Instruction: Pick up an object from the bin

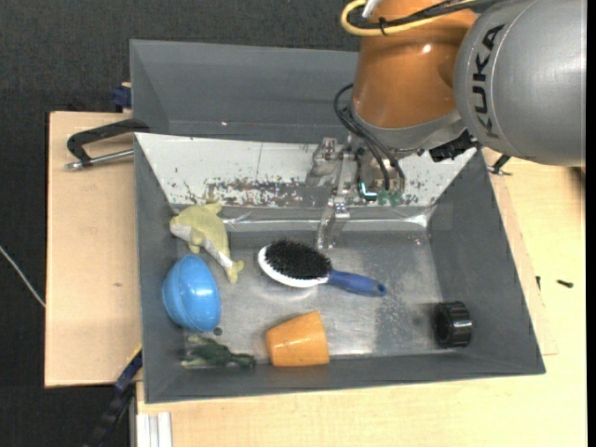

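Along the near wall of the grey metal bin (242,87) lie three things. A dark green plastic toy figure (216,357) is in the near left corner. Just to its right, an orange plastic cup (298,340) lies on its side. A black round cap (452,324) sits well apart on the right.

Farther in on the left rests a blue rounded plastic bowl (191,293). A pale yellow toy sea animal (207,234) lies just beyond it, its tail near the bowl's far edge.

In the middle of the floor lies a white oval hairbrush (296,264), black bristles up, with its blue handle pointing right and slightly near. The claw (328,236) hangs just past the far right edge of the brush's head, closer to it than to anything else. Whether the claw touches the brush cannot be told, nor whether it is spread or pressed together. Nothing shows pinched in it.

Beyond and above, the orange cover (410,59) and the grey arm (531,63) reach in from the far right.
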Robot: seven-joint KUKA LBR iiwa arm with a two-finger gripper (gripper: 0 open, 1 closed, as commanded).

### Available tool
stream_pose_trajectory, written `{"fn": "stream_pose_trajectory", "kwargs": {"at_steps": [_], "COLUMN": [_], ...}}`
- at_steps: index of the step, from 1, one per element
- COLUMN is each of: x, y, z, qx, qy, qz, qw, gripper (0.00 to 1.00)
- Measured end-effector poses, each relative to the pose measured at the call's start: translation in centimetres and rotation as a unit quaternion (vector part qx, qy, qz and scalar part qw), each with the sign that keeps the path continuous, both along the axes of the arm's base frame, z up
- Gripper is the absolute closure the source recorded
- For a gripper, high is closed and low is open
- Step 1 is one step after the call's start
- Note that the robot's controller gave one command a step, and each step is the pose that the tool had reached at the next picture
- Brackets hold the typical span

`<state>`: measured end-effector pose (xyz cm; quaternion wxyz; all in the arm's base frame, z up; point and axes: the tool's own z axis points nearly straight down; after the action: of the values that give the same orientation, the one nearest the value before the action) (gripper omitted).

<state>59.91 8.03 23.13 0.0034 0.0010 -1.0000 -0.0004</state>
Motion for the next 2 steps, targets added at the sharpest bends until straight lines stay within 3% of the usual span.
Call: {"fn": "stream_pose_trajectory", "kwargs": {"at_steps": [1, 2], "x": [-4.36, -4.24], "y": [1.71, 1.68], "z": [-15.5, -15.23], "qx": [0.001, 0.001], "qy": [-0.0037, -0.0054], "qz": [0.098, 0.097], "qw": [0.9952, 0.9952], "gripper": [0.0, 1.0]}}
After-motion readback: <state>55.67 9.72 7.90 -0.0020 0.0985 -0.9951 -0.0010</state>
